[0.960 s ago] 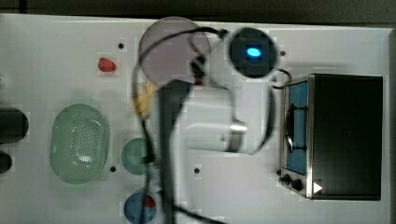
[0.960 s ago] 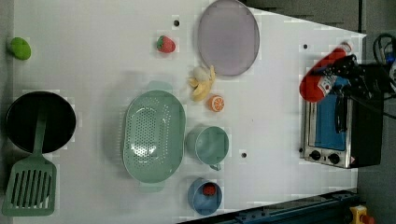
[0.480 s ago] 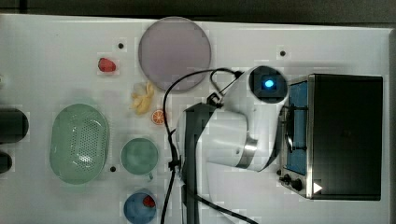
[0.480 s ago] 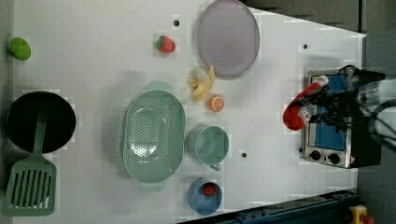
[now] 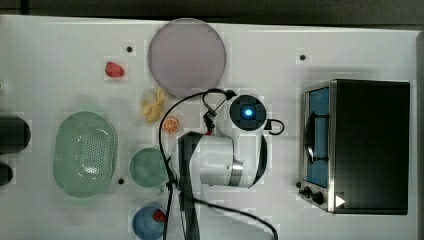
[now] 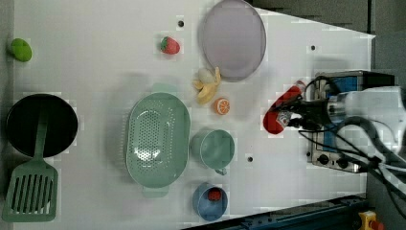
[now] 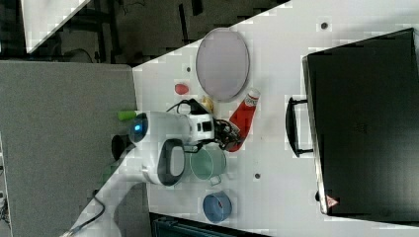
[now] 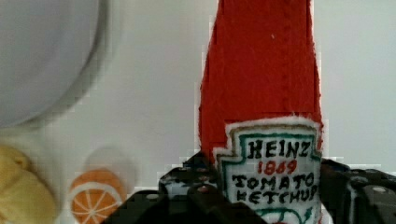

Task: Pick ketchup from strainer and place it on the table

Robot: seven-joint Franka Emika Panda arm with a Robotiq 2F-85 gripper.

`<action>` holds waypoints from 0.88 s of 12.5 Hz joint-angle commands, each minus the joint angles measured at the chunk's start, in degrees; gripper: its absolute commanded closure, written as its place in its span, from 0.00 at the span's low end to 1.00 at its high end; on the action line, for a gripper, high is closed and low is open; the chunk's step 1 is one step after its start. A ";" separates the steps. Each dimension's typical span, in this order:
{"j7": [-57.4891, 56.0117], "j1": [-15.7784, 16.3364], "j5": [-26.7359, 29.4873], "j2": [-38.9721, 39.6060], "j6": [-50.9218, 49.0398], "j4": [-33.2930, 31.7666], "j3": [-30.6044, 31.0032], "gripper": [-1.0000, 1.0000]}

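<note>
Clamped on the ketchup (image 6: 278, 112) in the gripper (image 6: 290, 118), now carried well clear of the strainer (image 6: 155, 139) away from the toaster oven (image 6: 341, 120), over bare table (image 6: 95, 48), ready for lowering.

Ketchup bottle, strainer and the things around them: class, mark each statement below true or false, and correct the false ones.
1. The gripper holds the ketchup bottle. True.
2. The ketchup bottle lies in the strainer. False: the strainer is empty and the bottle is in the gripper.
3. A small red item sits in the blue cup. True.
4. The orange slice rests on the plate. False: it lies on the table, beside the plate.
</note>
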 commanded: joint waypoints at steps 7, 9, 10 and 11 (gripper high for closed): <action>-2.36 -0.09 -0.59 -2.64 -1.11 4.57 0.05 0.00; -1.61 -0.11 0.01 -6.24 -6.37 9.05 -0.10 0.00; -0.60 -0.10 0.01 -7.76 -9.83 11.79 -0.11 0.00; 0.88 -0.09 0.01 -9.01 -13.79 14.80 -0.09 0.00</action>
